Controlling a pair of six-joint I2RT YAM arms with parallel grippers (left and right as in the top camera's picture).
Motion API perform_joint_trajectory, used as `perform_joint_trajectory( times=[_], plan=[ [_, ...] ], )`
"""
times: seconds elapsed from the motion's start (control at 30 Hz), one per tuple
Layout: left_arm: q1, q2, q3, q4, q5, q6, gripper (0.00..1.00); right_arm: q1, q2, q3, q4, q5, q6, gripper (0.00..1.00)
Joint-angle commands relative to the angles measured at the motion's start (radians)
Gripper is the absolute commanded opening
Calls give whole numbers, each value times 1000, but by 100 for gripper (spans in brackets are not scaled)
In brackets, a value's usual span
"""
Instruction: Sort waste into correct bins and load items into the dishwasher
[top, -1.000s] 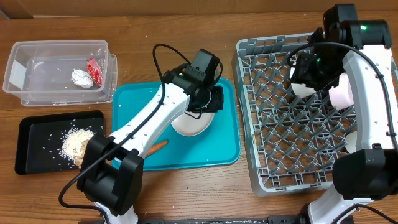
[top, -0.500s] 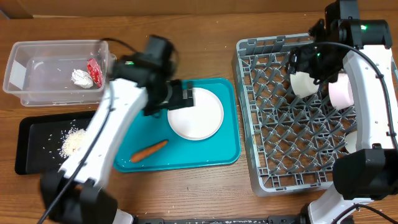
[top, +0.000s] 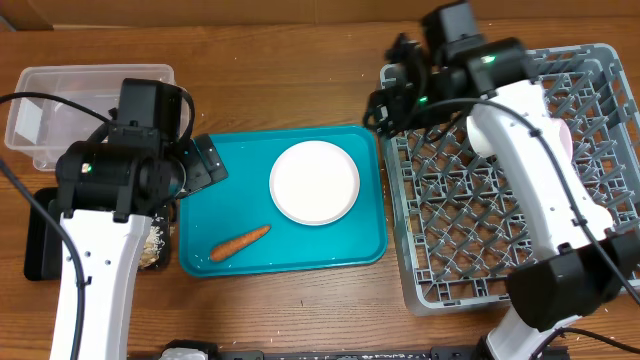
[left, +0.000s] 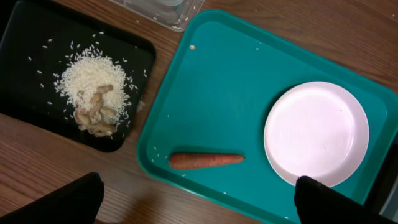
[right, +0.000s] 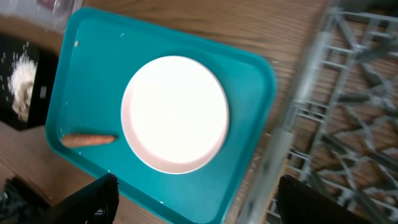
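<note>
A round white plate (top: 314, 182) lies flat on the teal serving tray (top: 355, 250), with a small orange carrot (top: 240, 242) on the tray near it. My left gripper (top: 205, 165) hangs open and empty over the tray's left edge. From its wrist I see the carrot (left: 206, 160), the plate (left: 316, 133), and rice with beige scraps (left: 93, 93) on the black tray (left: 25, 74). My right gripper (top: 385, 103) is open and empty at the far-left corner of the grey dish rack (top: 500, 210). The plate (right: 175, 113) lies below it.
The clear tub (top: 60, 95) sits at the back left, partly behind my left arm. That arm also covers most of the black tray (top: 35, 255). The rack's left rim (right: 292, 118) runs blurred past my right fingers.
My left gripper opened and swung left off the plate, which now lies on the teal tray. My right arm moved left from inside the rack to its corner, opening.
</note>
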Motion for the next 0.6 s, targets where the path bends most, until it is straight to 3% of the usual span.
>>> perform_joint_trajectory(
  times=[0.0,0.1,0.33,0.57],
  plan=[
    [4,9,14,-9,-37,-28,100,44,60,-11,6,38,-18,83],
    [4,19,11,-11,-34,-28,100,75,116,-40,6,38,-11,82],
    [4,31,8,-8,-34,-55,100,85,249,-57,-11,38,42,67],
    [4,32,8,5,-34,-54,100,85,332,-62,-8,39,42,64]
  ],
)
